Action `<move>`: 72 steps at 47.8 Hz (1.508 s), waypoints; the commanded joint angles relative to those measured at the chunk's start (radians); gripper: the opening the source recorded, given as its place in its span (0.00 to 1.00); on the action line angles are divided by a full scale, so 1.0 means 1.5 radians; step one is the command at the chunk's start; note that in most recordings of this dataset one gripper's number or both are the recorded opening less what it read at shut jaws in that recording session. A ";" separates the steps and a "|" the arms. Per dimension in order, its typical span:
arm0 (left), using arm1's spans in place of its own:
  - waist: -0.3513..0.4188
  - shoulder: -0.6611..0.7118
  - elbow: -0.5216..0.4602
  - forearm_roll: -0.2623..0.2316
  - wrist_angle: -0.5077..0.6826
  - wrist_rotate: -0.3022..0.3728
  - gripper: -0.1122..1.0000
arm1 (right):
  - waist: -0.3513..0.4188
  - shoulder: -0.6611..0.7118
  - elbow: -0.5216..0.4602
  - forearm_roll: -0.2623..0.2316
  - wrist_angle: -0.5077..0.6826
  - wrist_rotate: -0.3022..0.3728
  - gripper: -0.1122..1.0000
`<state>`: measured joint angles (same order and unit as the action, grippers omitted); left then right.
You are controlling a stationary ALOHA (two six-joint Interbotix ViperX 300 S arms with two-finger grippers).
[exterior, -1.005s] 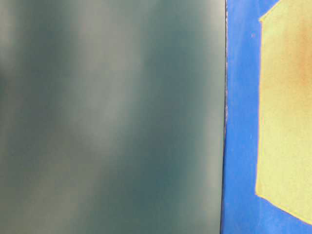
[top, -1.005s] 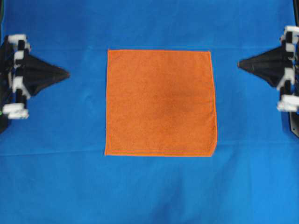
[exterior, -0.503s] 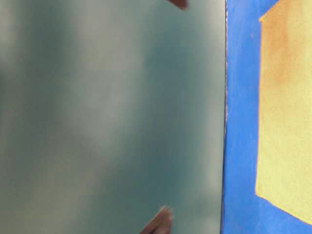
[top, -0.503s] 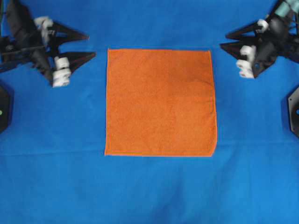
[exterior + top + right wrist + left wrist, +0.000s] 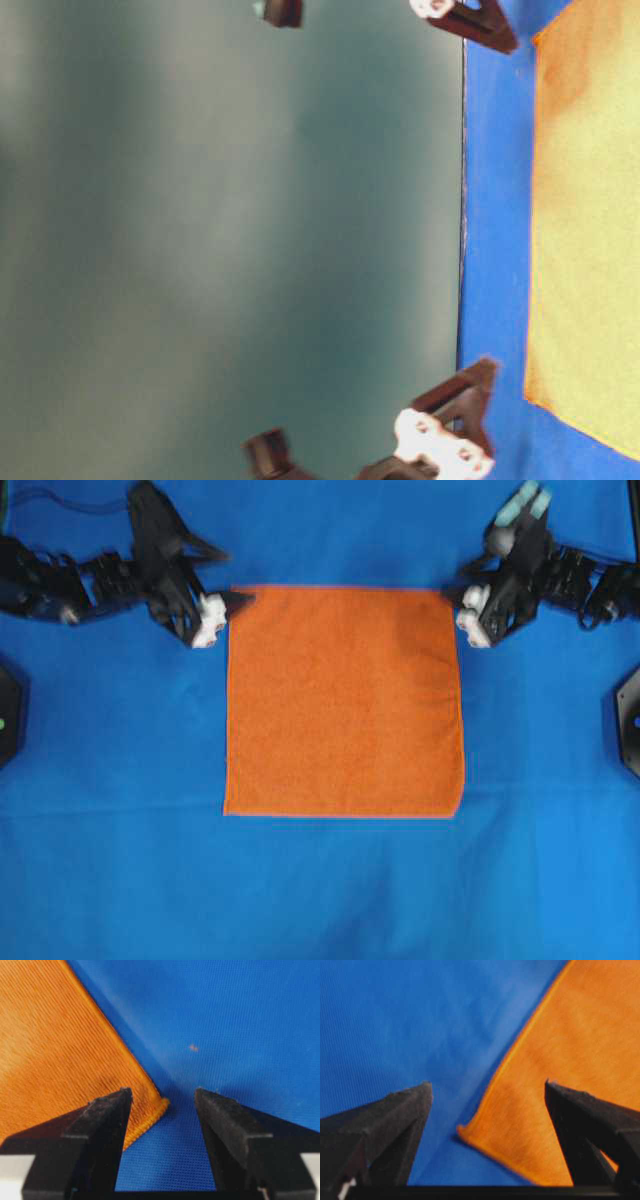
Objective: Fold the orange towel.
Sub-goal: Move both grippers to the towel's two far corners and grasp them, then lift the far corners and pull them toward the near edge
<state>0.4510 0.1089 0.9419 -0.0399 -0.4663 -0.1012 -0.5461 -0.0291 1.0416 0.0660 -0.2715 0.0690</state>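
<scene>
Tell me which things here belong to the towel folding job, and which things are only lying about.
Belong to the job:
- orange towel, lying flat
- left end effector, open at one top corner
- right end effector, open at the other top corner

Only there:
- blue table cloth under the towel

The orange towel lies flat mid-cloth on the table cloth, with the left gripper and right gripper at its far corners.
</scene>
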 commanded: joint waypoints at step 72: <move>-0.047 -0.089 -0.036 0.007 0.157 0.079 0.13 | 0.024 -0.069 -0.001 0.010 0.010 -0.001 0.11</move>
<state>0.3927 0.0015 0.8974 -0.0307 -0.2255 0.0153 -0.5200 -0.1120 1.0446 0.0782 -0.2577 0.0660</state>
